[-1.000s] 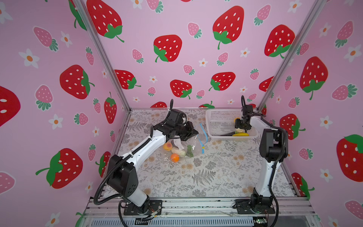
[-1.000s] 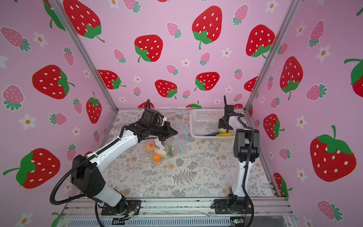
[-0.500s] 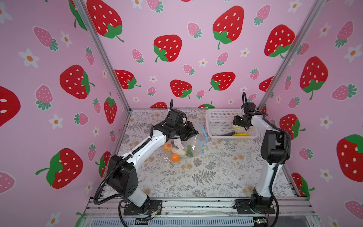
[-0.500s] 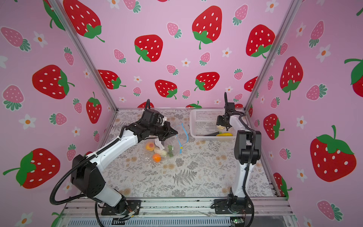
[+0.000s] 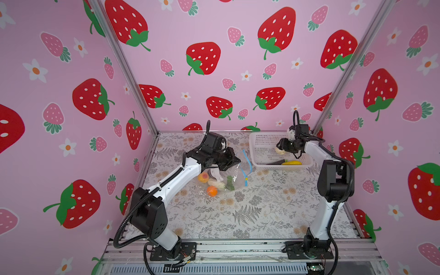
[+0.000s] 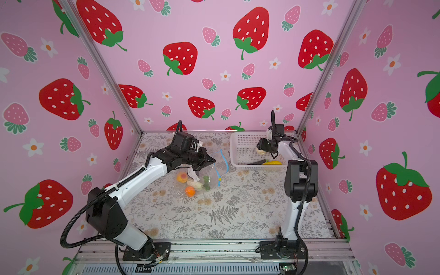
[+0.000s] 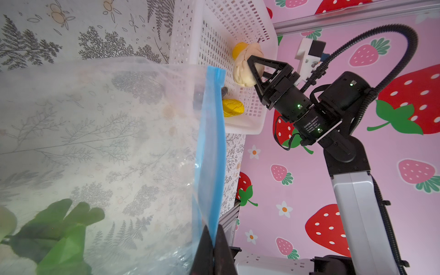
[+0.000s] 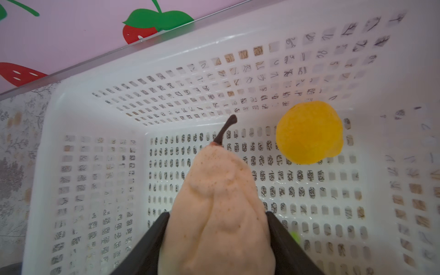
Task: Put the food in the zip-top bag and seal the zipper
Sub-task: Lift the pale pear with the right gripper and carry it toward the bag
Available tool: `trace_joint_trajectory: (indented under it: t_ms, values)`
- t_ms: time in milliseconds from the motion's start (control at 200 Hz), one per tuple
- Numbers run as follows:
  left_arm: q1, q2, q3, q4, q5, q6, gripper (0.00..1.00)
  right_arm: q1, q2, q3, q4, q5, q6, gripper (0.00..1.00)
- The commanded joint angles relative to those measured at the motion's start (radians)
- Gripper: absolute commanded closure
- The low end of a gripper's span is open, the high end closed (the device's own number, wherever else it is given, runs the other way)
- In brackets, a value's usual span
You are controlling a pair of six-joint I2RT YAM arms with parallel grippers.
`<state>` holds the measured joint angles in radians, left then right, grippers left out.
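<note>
The white basket (image 5: 256, 164) stands at the far right corner of the worktop (image 5: 250, 214), and everything else is placed from it. Inside its outline, the right gripper (image 5: 279, 148) is closed around a pale pear (image 8: 219, 202) with a dark stem. Its fingers (image 8: 150, 245) press the fruit's two sides, and the jaws stand partly apart because the pear fills them. The pear is held over the basket's mesh floor. In the right wrist view a round yellow fruit (image 8: 309, 132) lies on that floor beyond the pear, close to a basket wall. In both top views a yellow banana (image 5: 291, 163) and a long dark vegetable (image 5: 275, 163) lie end to end along the basket's near wall.

The zip-top bag (image 5: 234, 177) sits on the worktop just beside the basket, on the side where the left arm works, with its mouth turned toward the basket. The left gripper (image 5: 232, 162) is closed tight on the blue zipper (image 7: 212, 142), pinching the edge of the mouth and holding it raised off the worktop. The yellow-tipped slider (image 5: 246, 179) hangs at the lower end of the strip, the end nearer the front of the worktop. Deeper in the bag, farther from the basket, lie a peach (image 5: 203, 177), an orange (image 5: 212, 190) and a white radish (image 5: 217, 183) with green leaves (image 7: 59, 233). A white label (image 5: 215, 173) shows just under the left gripper.
</note>
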<state>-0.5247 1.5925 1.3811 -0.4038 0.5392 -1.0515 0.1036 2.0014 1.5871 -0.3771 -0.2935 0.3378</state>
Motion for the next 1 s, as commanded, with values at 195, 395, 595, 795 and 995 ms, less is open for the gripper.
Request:
trace_joint_trajectory:
  t_ms: [195, 395, 595, 795, 995]
  values:
    - [-0.006, -0.014, 0.028, 0.002, 0.007, -0.002, 1.00, 0.030, -0.086, -0.082, 0.118, -0.136, 0.085, 0.39]
    - [-0.005, -0.019, 0.027, 0.002, 0.003, -0.004, 1.00, 0.098, -0.155, -0.116, 0.127, -0.146, 0.089, 0.39]
    - [-0.008, -0.020, 0.027, 0.001, -0.004, -0.005, 1.00, 0.165, -0.230, -0.158, 0.119, -0.142, 0.090, 0.39]
    - [-0.009, -0.017, 0.034, -0.003, -0.004, -0.006, 1.00, 0.222, -0.293, -0.194, 0.128, -0.219, 0.114, 0.39]
    - [-0.009, -0.012, 0.038, -0.003, -0.005, -0.005, 1.00, 0.275, -0.361, -0.237, 0.151, -0.302, 0.144, 0.39]
